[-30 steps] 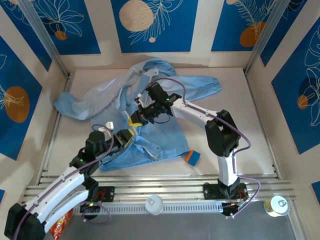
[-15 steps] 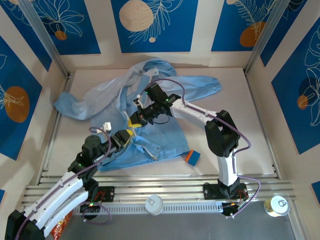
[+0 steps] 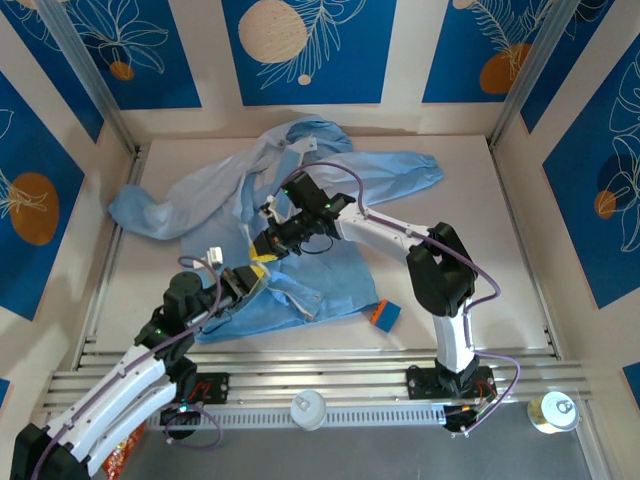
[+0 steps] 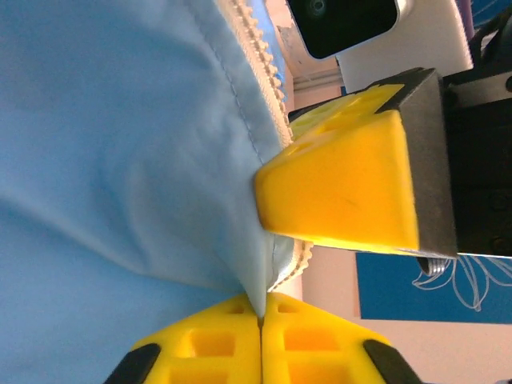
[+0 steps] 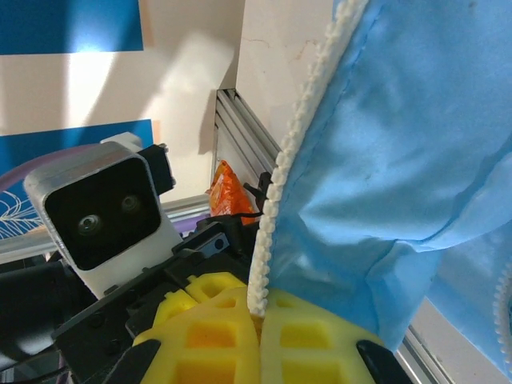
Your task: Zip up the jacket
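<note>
At the jacket [image 3: 330, 270] front, left gripper [image 3: 245, 283] and right gripper [image 3: 262, 245] jaws clamp its zipper edges, close together.

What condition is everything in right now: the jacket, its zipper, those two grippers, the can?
jacket: lying rumpled, front open.
zipper: unzipped, a row of teeth hanging free.
left gripper: shut on the jacket's front edge.
right gripper: shut on the jacket's zipper edge.
can: standing upright.
</note>
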Controlling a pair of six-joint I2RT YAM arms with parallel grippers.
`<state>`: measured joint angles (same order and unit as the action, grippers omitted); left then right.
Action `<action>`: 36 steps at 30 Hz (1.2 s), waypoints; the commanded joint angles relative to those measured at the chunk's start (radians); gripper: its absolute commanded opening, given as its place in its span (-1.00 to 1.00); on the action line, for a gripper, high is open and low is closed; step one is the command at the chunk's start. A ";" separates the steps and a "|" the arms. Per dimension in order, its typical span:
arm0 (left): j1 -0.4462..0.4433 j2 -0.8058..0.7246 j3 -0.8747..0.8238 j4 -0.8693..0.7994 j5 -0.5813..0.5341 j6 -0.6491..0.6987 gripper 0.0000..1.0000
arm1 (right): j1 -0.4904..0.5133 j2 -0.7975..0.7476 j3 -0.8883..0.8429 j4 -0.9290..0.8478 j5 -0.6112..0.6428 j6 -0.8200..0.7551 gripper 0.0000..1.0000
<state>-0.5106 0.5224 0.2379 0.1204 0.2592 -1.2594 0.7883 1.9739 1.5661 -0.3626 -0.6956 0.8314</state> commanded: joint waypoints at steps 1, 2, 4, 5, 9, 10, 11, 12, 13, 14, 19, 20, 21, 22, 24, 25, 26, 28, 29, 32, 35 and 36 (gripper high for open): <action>0.010 -0.059 0.018 -0.068 -0.007 0.011 -0.99 | 0.004 0.010 -0.021 -0.015 0.004 0.016 -1.00; 0.010 -0.075 0.022 -0.089 -0.008 0.015 -1.00 | 0.003 0.011 -0.023 -0.015 0.004 0.017 -1.00; 0.009 -0.106 0.044 -0.162 -0.013 0.040 -1.00 | 0.000 0.006 -0.022 -0.015 -0.003 0.010 -0.96; 0.010 -0.117 0.060 -0.206 -0.018 0.056 -1.00 | -0.004 0.000 -0.023 -0.018 -0.002 0.002 -0.84; 0.009 -0.134 0.138 -0.403 -0.041 0.138 -1.00 | -0.046 -0.084 -0.080 -0.021 0.040 -0.062 -0.25; 0.010 -0.127 0.161 -0.450 -0.047 0.156 -1.00 | -0.063 -0.116 -0.112 -0.014 0.061 -0.079 -0.17; 0.011 -0.116 0.177 -0.486 -0.055 0.169 -1.00 | -0.081 -0.145 -0.150 -0.008 0.082 -0.091 -0.13; 0.011 -0.102 0.191 -0.511 -0.062 0.186 -1.00 | -0.099 -0.179 -0.194 0.001 0.107 -0.109 -0.12; 0.011 -0.081 0.204 -0.524 -0.067 0.197 -1.00 | -0.116 -0.209 -0.239 0.008 0.134 -0.129 -0.11; 0.011 -0.058 0.217 -0.534 -0.070 0.206 -1.00 | -0.129 -0.227 -0.274 0.007 0.156 -0.147 -0.11; 0.012 0.052 0.302 -0.595 -0.064 0.236 -1.00 | -0.167 -0.247 -0.352 -0.122 0.245 -0.272 -0.11; 0.013 0.064 0.313 -0.602 -0.060 0.237 -1.00 | -0.164 -0.249 -0.361 -0.132 0.243 -0.303 -0.10; 0.014 0.076 0.332 -0.620 -0.062 0.243 -1.00 | -0.155 -0.254 -0.374 -0.142 0.244 -0.348 -0.07; 0.014 0.088 0.355 -0.646 -0.067 0.253 -1.00 | -0.138 -0.254 -0.383 -0.156 0.260 -0.393 -0.04; 0.014 0.106 0.391 -0.676 -0.075 0.260 -1.00 | -0.109 -0.246 -0.401 -0.152 0.266 -0.474 -0.01; 0.014 0.115 0.399 -0.677 -0.074 0.255 -1.00 | -0.096 -0.236 -0.409 -0.148 0.281 -0.494 0.00; 0.014 0.120 0.398 -0.667 -0.069 0.249 -1.00 | -0.090 -0.223 -0.414 -0.140 0.288 -0.505 0.01; 0.014 0.124 0.376 -0.635 -0.053 0.222 -1.00 | -0.082 -0.178 -0.416 -0.116 0.276 -0.518 0.03; 0.014 0.124 0.365 -0.624 -0.046 0.212 -1.00 | -0.077 -0.160 -0.414 -0.109 0.277 -0.516 0.03; 0.014 0.124 0.336 -0.609 -0.025 0.201 -1.00 | -0.055 -0.115 -0.415 -0.072 0.262 -0.541 0.06; 0.014 0.127 0.304 -0.610 -0.019 0.200 -1.00 | -0.023 -0.081 -0.399 -0.069 0.275 -0.582 0.08; 0.014 0.126 0.289 -0.600 -0.014 0.196 -1.00 | -0.013 -0.070 -0.395 -0.067 0.283 -0.592 0.08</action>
<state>-0.5076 0.6479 0.5617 -0.4999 0.2161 -1.0489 0.7448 1.8889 1.1622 -0.4412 -0.4160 0.3061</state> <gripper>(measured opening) 0.061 0.540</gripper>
